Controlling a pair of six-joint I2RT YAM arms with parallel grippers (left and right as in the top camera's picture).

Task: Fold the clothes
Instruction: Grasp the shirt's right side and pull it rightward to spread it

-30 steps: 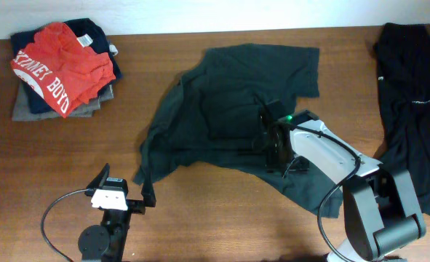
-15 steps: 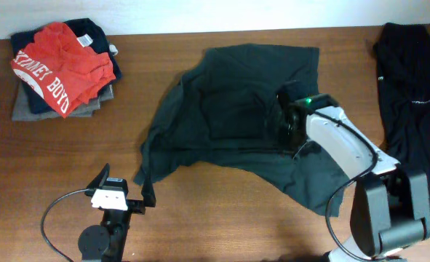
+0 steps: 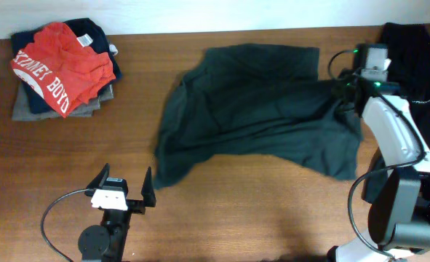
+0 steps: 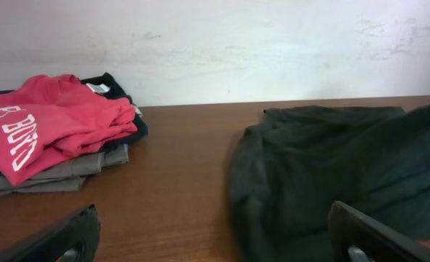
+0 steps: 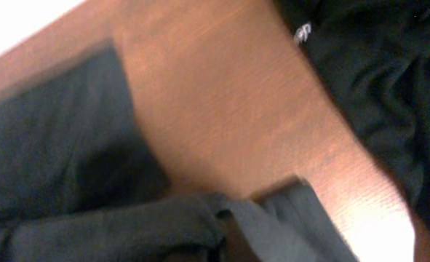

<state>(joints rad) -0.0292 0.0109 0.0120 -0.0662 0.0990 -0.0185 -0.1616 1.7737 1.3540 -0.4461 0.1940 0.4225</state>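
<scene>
A large dark grey-green T-shirt [image 3: 258, 109] lies spread and rumpled across the table's middle; it also shows in the left wrist view [image 4: 331, 167]. My right gripper [image 3: 348, 89] is at the shirt's right edge and is shut on a bunched fold of it [image 5: 200, 225], which hides the fingers. A black garment [image 3: 411, 94] lies at the far right and shows in the right wrist view [image 5: 375, 73]. My left gripper [image 3: 124, 195] is open and empty near the front edge, just left of the shirt's lower corner, with bare table between its fingers [image 4: 76, 233].
A stack of folded clothes with a red shirt on top [image 3: 58, 65] sits at the back left and shows in the left wrist view [image 4: 47, 138]. A white wall runs behind the table. Black cable loops lie by both arm bases.
My right gripper has moved right and towards the back, dragging the T-shirt with it. The shirt's lower left corner has slid away from the left gripper. The left arm has not moved.
</scene>
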